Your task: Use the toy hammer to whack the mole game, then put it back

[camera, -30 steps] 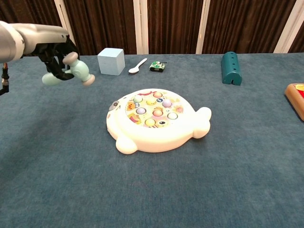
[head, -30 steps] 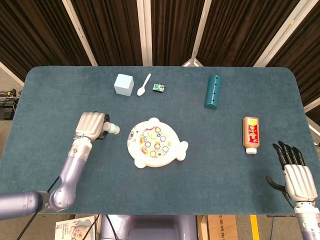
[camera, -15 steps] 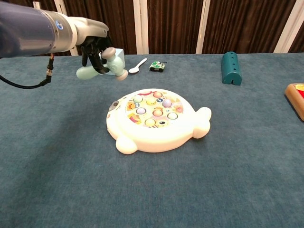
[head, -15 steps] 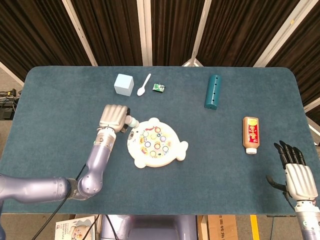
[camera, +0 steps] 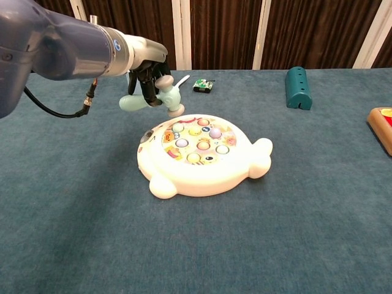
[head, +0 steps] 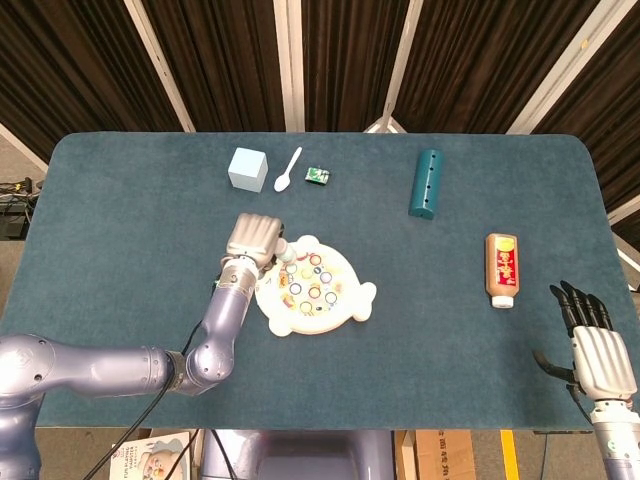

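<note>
Left hand (camera: 146,68) clamped round handle of toy hammer (camera: 154,98), held in the air above upper-left edge of mole game (camera: 202,156); hammer head tilted down toward the board, just above it, not touching. Handle end sticks out on the hand's left side. Mole game flat on blue surface (head: 120,230), centre. Right hand (head: 594,345) at near right corner, holding nothing, fingers straight and slightly apart, well clear of sauce bottle (head: 502,269).

Cluttered table (head: 120,220) (teal cloth)
</note>
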You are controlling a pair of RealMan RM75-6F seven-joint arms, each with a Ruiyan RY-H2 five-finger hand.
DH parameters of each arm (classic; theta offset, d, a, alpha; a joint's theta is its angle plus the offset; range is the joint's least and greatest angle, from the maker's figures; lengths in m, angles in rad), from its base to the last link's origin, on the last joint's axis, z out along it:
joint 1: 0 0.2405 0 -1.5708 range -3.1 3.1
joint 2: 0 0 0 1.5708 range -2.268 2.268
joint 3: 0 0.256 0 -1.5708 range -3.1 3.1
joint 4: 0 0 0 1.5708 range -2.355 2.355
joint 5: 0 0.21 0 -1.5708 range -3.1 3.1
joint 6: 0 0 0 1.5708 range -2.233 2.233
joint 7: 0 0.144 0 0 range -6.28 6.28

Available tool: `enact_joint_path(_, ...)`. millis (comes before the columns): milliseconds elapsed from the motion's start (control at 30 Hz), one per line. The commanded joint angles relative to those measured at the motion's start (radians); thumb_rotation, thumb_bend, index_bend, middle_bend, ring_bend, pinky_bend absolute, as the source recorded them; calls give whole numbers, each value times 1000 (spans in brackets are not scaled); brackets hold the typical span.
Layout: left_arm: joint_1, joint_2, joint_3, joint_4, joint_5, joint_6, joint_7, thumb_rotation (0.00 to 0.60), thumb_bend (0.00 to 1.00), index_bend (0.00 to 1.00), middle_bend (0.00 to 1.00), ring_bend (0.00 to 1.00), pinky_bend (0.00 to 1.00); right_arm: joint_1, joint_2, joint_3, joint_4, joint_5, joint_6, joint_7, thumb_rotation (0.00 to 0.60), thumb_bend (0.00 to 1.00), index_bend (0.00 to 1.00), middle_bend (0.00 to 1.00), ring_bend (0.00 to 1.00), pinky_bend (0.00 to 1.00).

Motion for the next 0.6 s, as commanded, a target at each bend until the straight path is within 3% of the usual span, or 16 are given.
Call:
enact_joint_path(33, -6, 0, 4, -3, -8, 3, 4, 600, 727, 607, 491, 406, 497, 0, 0, 0, -1, -1, 0, 0, 600, 253, 0, 0, 0, 0)
enact_joint_path(600, -32, -27, 48, 27, -35, -3, 20, 600, 727, 606, 491, 406, 497, 0, 2, 0, -2, 1, -2, 7, 600, 253, 0, 0, 0, 0)
